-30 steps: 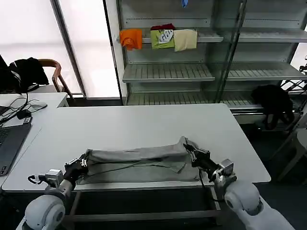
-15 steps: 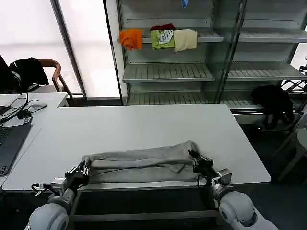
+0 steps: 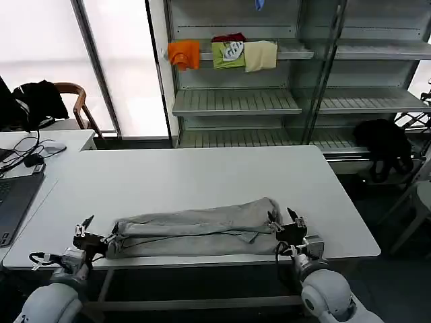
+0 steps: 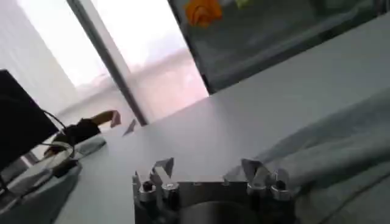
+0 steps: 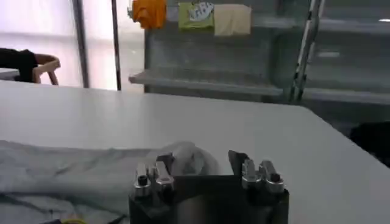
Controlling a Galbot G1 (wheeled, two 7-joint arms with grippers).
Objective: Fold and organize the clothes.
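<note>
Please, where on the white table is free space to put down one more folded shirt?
The table is bare from the grey shirt back to its far edge by the shelves, and to the right of the shirt. The near edge is crowded: the shirt lies along it, with the open left hand and open right hand at its ends.

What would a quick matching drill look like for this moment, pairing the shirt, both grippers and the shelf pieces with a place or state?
Things:
1. grey shirt
2. left gripper
3. right gripper
4. orange, green and cream pieces

Places or states:
A. open, just off the shirt's right end
B. on an upper shelf behind the table
C. folded into a long band near the table's front edge
D. open, just off the shirt's left end

Pairs: 1-C, 2-D, 3-A, 4-B
</note>
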